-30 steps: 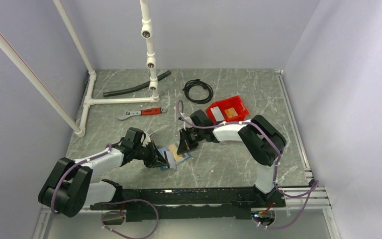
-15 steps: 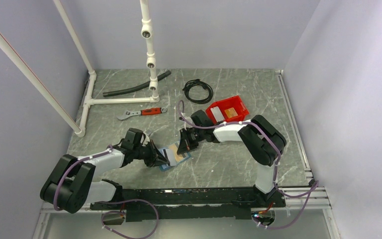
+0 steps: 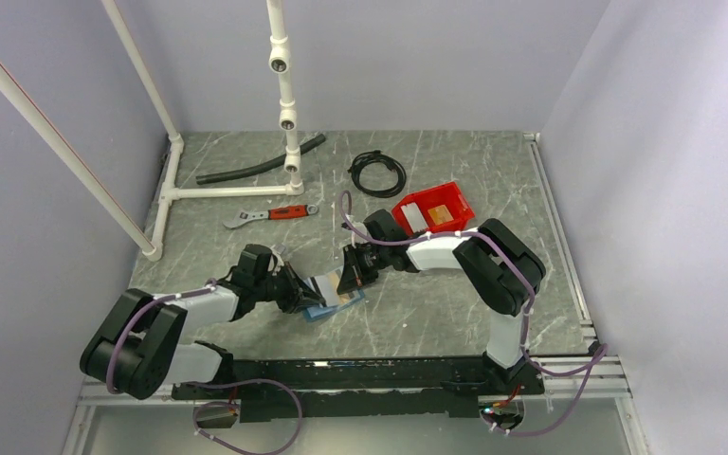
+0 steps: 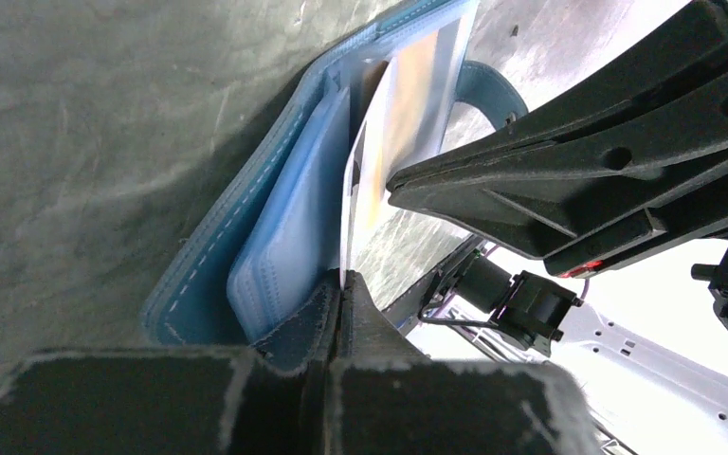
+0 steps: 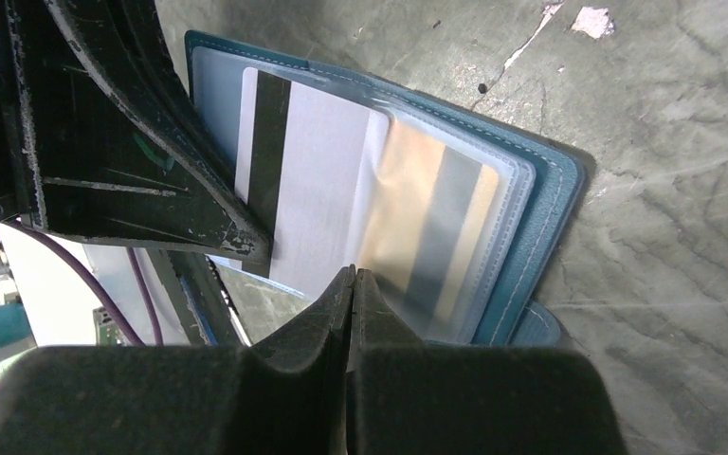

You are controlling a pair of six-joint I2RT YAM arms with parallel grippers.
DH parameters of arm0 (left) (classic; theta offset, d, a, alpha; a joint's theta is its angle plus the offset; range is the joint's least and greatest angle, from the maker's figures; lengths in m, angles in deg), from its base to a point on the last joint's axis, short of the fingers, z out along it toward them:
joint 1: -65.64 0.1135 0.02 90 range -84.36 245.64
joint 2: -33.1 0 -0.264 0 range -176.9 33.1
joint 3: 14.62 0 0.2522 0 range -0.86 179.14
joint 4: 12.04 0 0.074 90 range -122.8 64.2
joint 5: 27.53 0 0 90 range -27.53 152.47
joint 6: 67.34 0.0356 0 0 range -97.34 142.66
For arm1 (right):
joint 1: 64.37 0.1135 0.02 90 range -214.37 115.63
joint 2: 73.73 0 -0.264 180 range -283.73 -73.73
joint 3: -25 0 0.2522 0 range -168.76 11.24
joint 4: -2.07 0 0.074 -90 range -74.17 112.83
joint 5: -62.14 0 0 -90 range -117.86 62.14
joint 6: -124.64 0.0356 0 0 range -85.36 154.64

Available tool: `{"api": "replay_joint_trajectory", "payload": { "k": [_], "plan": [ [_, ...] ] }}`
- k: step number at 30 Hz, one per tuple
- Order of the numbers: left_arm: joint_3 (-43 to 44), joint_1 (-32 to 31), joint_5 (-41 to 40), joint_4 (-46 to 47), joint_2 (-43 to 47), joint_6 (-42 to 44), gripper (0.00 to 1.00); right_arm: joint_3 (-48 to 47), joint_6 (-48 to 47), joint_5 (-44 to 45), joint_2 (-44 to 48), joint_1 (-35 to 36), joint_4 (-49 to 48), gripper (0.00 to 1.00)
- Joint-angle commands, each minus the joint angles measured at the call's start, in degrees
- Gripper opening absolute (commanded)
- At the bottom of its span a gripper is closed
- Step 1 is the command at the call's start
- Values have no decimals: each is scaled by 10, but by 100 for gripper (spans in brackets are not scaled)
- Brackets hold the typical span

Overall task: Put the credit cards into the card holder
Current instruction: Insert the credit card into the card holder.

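White card (image 5: 308, 180), gripped by left pincer (image 4: 341, 284), is best slid flat to 3 o'clock, card holder (image 5: 555, 190) pinned by clenched right pincer (image 5: 352, 277).

From above, my left gripper (image 3: 310, 299) covers the card holder (image 3: 337, 301)'s left edge. I can make out a white item and a tan-orange item in the red bin (image 3: 457, 203).

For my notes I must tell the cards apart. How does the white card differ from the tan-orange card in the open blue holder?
The white card is pale grey-white; the tan-orange card is warm tan. The white card's stripe looks black and sharp; the tan-orange card's looks grey and hazy. The tan-orange card sits behind a clear pocket; most of the white card appears bare. Both are striped rectangles on the open card holder.
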Motion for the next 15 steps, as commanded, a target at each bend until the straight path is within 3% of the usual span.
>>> {"api": "replay_joint_trajectory", "payload": {
  "k": [1, 11, 15],
  "plan": [
    [-13, 1, -12, 65, -21, -19, 0, 8, 1, 1, -10, -1, -11, 0],
    [-5, 1, 28, 104, -63, 2, 0, -8, -20, 33, 20, -6, 43, 0],
    [-11, 1, 33, 124, -81, -2, 0, -31, -53, 88, 55, -19, 118, 12]
  ]
}}
